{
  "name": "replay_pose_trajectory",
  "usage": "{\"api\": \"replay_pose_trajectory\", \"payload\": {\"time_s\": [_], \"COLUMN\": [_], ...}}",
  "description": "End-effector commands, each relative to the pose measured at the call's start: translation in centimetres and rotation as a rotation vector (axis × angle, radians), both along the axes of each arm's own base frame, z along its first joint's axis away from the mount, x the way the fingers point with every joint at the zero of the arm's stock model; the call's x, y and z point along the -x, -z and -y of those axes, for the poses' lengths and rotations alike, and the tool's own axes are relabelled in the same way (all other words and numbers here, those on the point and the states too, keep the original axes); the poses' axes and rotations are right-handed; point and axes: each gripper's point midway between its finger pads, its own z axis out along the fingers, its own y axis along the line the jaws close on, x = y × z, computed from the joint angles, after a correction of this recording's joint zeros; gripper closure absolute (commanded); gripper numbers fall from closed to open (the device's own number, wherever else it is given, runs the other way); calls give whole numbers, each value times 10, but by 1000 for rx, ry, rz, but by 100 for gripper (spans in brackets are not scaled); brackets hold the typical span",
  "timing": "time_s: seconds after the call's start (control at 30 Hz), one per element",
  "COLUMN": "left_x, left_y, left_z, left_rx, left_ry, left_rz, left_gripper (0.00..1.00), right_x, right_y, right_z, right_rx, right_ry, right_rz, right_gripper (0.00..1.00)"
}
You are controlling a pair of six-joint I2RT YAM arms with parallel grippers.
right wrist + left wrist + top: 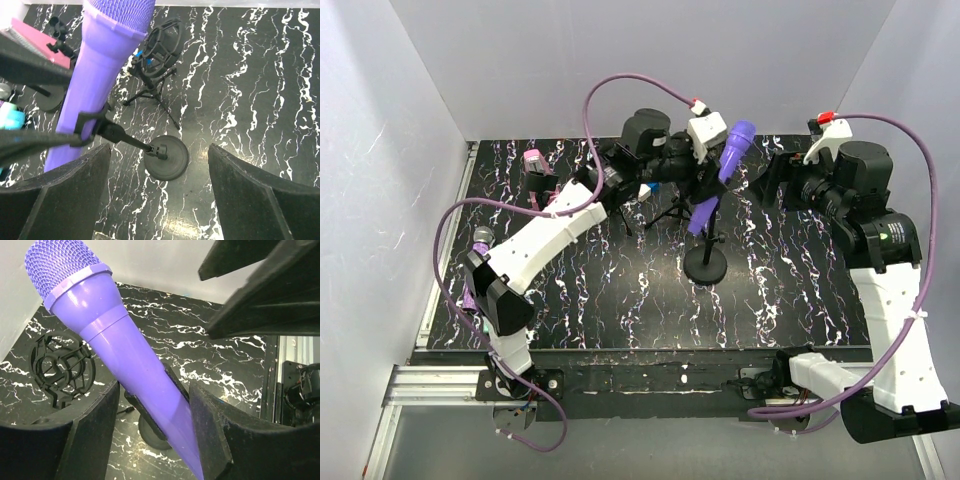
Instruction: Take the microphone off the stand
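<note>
1. Left pincer (154,387) stands around the lower body of the purple microphone (115,350), one finger on each side. The gap between the jaws is narrow. A small space shows on one side, where the clip (150,412) of the stand sits, so I cannot tell if the pads already press.
2. Right pincer (157,150) is wide and holds nothing. It hangs well apart from the microphone, which is up and to the left in its own view.
3. The microphone sits in the clip, tilted, with the mesh head above the left pincer and the tail below it. The round foot of the stand (167,160) rests on the table (250,75) under both pincers.
4. I judge the step in hand to be the grasp; the lifting out is not yet done.
5. The next move calls for a firm grip on the body, then a pull along the axis of the microphone, up toward the head, so that it slides out of the clip. The foot looks light and may tip or rise with it, so the right pincer could hold it down.
6. Count: two pincers, one purple microphone, one stand that holds it, one empty shock mount (160,42) on tripod legs beyond the stand. Small things at the far left are too unclear to count.
</note>
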Motion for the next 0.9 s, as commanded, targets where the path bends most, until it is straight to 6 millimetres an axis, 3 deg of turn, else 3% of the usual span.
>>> {"api": "replay_pose_trajectory", "payload": {"time_s": [0.0, 0.13, 0.23, 0.43, 0.6, 0.63, 0.77, 0.87], "left_x": [-2, -3, 6, -1, 0, 0, 3, -2], "left_y": [-18, -20, -23, -20, -18, -21, -40, -38], "left_z": [-33, -37, -32, -25, -20, -21, -26, -27], "left_rx": [4, 25, 52, 63, 68, 74, 113, 109], "left_ry": [44, 104, 195, 183, 154, 139, 115, 71], "left_rz": [-15, -51, -70, -85, -121, -125, -101, -105], "left_gripper": [49, 53, 52, 22, 14, 2, 2, 2], "right_x": [4, 5, 16, 35, 35, 35, 41, 44], "right_y": [-16, -12, -7, 4, 6, 4, 2, 2], "right_z": [-11, -18, -29, -40, -44, -44, -44, -42], "right_rx": [-6, -12, 24, 64, 30, 31, 47, 57], "right_ry": [-89, -134, -254, -398, -399, -401, -419, -421], "right_rz": [89, 89, 124, 212, 189, 197, 207, 201], "right_gripper": [15, 15, 13, 9, 10, 9, 9, 9]}}
